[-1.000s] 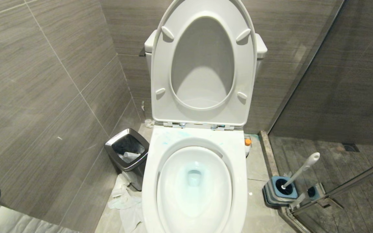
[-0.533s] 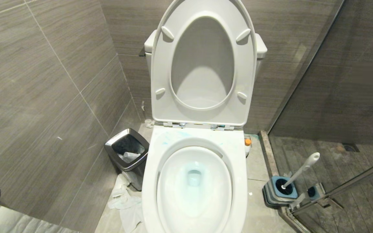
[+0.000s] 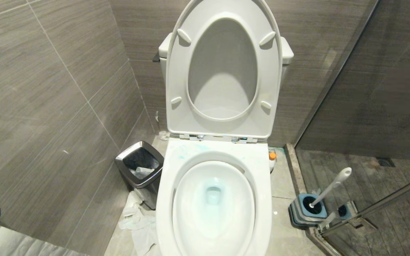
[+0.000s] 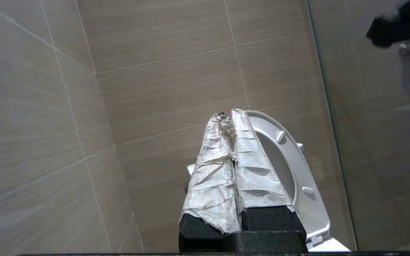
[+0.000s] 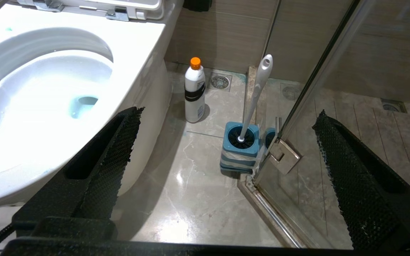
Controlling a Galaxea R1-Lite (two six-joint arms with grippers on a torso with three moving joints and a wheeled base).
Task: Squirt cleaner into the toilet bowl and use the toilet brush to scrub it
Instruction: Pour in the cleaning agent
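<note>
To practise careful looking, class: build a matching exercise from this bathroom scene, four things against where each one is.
Things:
1. toilet brush
2. bottle
3. bin
4. seat

Places or states:
a. raised upright
b. on the floor left of the toilet
c. standing in the blue holder
d. on the floor between toilet and brush holder

Pairs: 1-c, 2-d, 3-b, 4-a

left pincer (image 4: 226, 119): paper-wrapped fingers pressed together, empty | right pincer (image 5: 226, 138): fingers spread wide, empty

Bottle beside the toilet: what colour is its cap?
Orange, on a white bottle; clearest in the right wrist view.
</note>
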